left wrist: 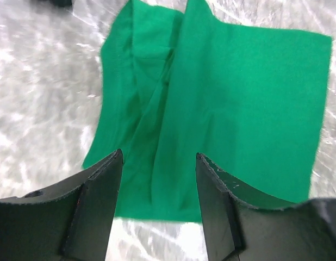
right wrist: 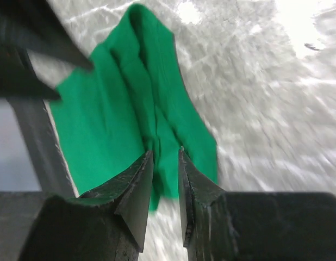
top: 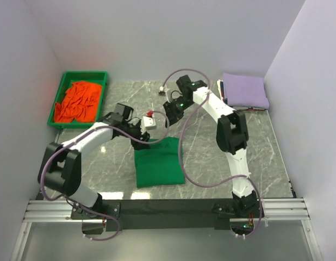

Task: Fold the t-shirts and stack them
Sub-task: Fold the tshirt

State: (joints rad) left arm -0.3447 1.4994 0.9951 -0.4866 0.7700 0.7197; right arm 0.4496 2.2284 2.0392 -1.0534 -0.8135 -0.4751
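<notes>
Orange t-shirt (top: 76, 101) was seen crumpled in the green tray (top: 85, 74) at far left. Left tool (left wrist: 159, 157) was spread wide, empty, above the folded green t-shirt (top: 159, 163) on the worktop (top: 266, 157). Right tool (right wrist: 165, 155) was parted narrowly, clamped on nothing. Lavender t-shirt (top: 244, 89) was laid folded at far right.

The green t-shirt (top: 158, 161) lay flat near the middle of the worktop (top: 211, 163), folded into a rough rectangle. One side of it was smooth. The other showed overlapping layers and long creases running along its length, and its far edge was uneven. The orange t-shirt (top: 77, 101) lay crumpled and unfolded in the tray (top: 58, 103) at the far left corner. The lavender t-shirt (top: 244, 90) lay neatly folded at the far right corner, on top of other shirts (top: 221, 89) whose white and dark edges showed at its left side.
</notes>
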